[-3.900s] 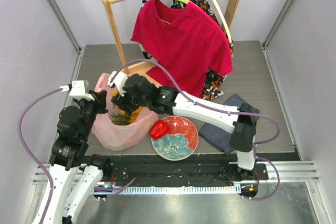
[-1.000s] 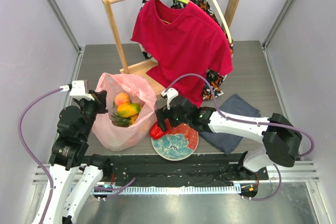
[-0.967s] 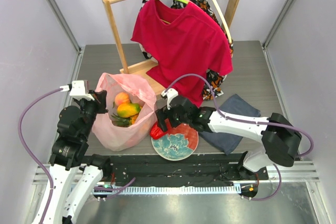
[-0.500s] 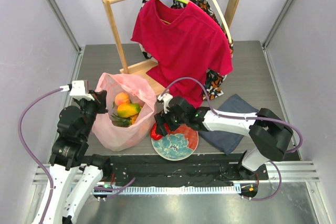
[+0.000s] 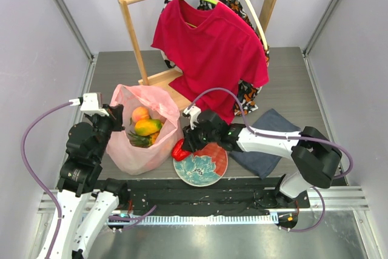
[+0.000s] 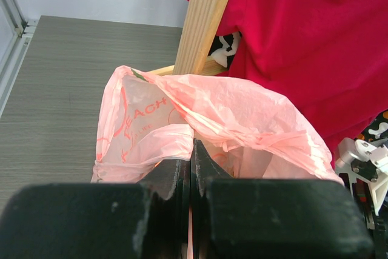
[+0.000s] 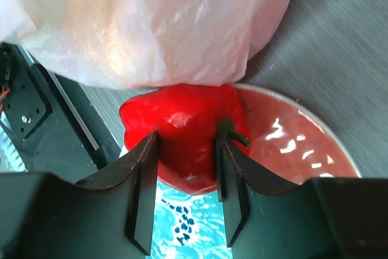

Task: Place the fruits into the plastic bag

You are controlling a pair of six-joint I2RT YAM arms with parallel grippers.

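**Right arm drawn in on the pepper**

Since half a second ago the right arm has shifted slightly over the plate's point(image 5: 212, 166) left rim, while the left arm has stayed put. The right gripper point(image 7: 187, 141) is clamped on the pepper point(image 7: 182, 122), one finger on each flank and the green stem beside the right-hand finger. The pepper point(image 5: 179, 149) sits at the plate's point(image 7: 303, 144) left rim, touching the bag point(image 7: 151, 22), close to the near edge of the worktop, about midway along it.

The left gripper point(image 6: 192, 153) has its fingers together, pinching the bag's point(image 6: 242, 107) left rim and holding the mouth open. The bag point(image 5: 136, 153) stands toward the near left corner. A peach point(image 5: 140, 114), a mango point(image 5: 148, 127) and a pineapple point(image 5: 138, 139) lie inside it.
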